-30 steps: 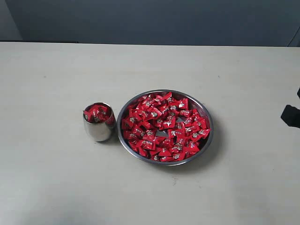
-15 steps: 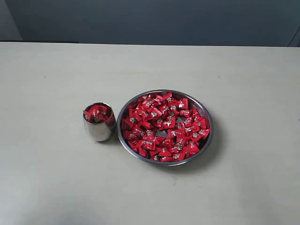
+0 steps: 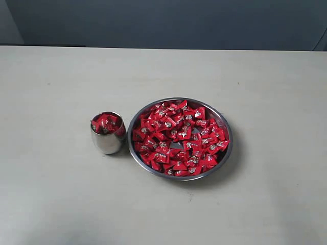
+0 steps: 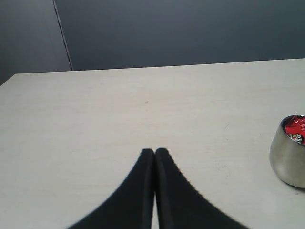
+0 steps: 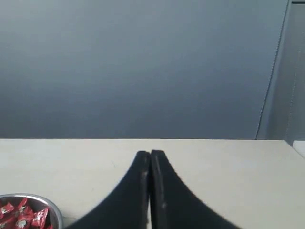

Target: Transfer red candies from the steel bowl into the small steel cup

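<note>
The steel bowl (image 3: 228, 153) sits on the table a little right of centre, heaped with red candies (image 3: 179, 138). Just left of it stands the small steel cup (image 3: 108, 141), filled to the top with red candies (image 3: 107, 123). Neither arm shows in the exterior view. In the left wrist view my left gripper (image 4: 155, 150) is shut with nothing in it, over bare table, with the cup (image 4: 288, 155) off to one side. My right gripper (image 5: 150, 152) is also shut and empty, and the bowl's rim (image 5: 56, 210) with a few candies (image 5: 26, 214) shows at a corner.
The pale table (image 3: 61, 76) spreads wide on all sides of the cup and bowl. A dark blue-grey wall (image 3: 163, 23) runs behind the table's far edge.
The dark piece of the right arm at the right edge of the exterior view a second ago has left the picture. The cup, bowl and candies have not moved.
</note>
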`<state>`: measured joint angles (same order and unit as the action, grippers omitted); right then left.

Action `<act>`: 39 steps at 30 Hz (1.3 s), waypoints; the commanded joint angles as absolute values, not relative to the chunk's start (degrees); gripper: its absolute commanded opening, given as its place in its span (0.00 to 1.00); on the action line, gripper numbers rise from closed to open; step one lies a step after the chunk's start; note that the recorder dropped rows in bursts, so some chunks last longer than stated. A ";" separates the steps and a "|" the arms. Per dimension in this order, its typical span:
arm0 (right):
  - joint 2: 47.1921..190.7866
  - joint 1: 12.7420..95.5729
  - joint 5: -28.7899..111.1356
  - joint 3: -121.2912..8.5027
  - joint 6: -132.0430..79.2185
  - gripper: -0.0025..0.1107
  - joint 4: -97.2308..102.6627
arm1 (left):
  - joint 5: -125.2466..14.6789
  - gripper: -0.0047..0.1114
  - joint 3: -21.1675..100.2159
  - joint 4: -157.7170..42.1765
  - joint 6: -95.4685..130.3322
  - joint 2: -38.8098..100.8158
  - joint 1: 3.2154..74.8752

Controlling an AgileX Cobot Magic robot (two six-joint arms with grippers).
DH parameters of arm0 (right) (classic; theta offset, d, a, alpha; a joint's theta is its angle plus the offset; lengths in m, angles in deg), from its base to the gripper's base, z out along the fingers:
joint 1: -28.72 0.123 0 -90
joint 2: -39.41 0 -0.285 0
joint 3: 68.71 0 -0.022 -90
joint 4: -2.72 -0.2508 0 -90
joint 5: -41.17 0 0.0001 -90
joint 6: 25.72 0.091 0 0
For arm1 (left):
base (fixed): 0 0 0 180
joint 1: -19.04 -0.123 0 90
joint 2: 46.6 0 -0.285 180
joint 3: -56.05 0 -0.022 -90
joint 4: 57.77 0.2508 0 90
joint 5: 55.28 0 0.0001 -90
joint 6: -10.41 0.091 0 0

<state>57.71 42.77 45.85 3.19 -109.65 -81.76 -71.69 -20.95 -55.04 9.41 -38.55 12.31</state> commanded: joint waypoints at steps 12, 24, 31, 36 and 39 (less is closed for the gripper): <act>53.71 38.03 43.08 4.21 -109.65 0.02 -82.20 | -71.58 0.04 -21.17 -55.20 9.32 -38.81 12.28; 53.71 36.70 36.21 4.32 -86.74 0.02 -48.32 | -71.58 0.04 -21.17 -55.20 9.32 -38.81 12.28; 52.89 33.82 30.76 4.32 -40.07 0.02 -7.10 | -71.58 0.04 -21.17 -55.20 9.32 -38.81 12.28; 49.45 33.25 26.10 4.32 -22.03 0.02 7.56 | -71.58 0.04 -21.17 -55.20 9.32 -38.81 12.28; 47.19 33.25 24.22 4.32 -22.30 0.02 7.79 | -71.58 0.04 -21.17 -55.20 9.32 -38.81 12.28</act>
<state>49.00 33.56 25.93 4.05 -24.62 5.19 -71.69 -20.95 -55.04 9.41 -38.55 12.31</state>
